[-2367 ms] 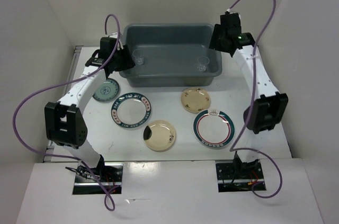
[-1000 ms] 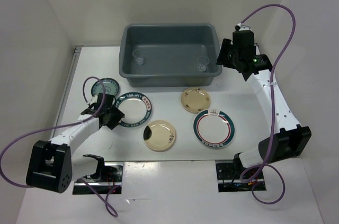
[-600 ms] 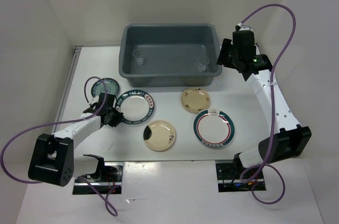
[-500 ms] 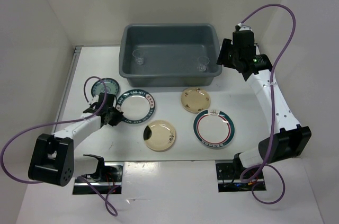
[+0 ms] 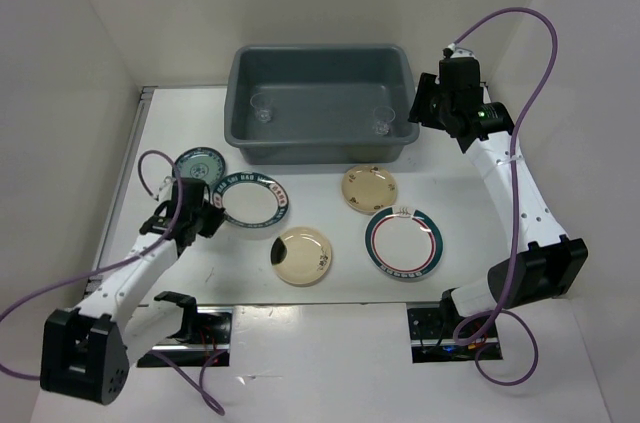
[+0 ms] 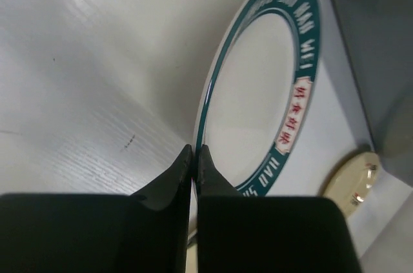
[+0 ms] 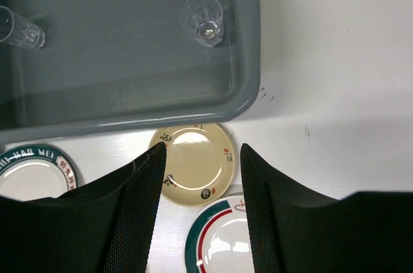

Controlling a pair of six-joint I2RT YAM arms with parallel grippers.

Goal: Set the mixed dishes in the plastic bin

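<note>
Near the desk's left edge, the left end effector (image 6: 193,157) pinched the rim of the green-rimmed plate (image 6: 258,92), apparently to lift it into the grey plastic bin (image 5: 320,150) at the far edge, where the right end effector (image 5: 424,109) hovered spread beside its right wall.

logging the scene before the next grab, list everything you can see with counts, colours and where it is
plastic bin: 1, grey-blue, far middle of table
clear cups: 2, transparent, inside the bin, one near each end
teal saucer: 1, teal, off the bin's near-left corner
green-rimmed plate: 1, white centre, right of the saucer
green-and-red-rimmed plate: 1, white centre, near right
cream plates: 2, cream, mid-table
table: 1, white
left arm: jaws shut on green-rimmed plate's rim
right arm: jaws open, by bin's right end
</note>
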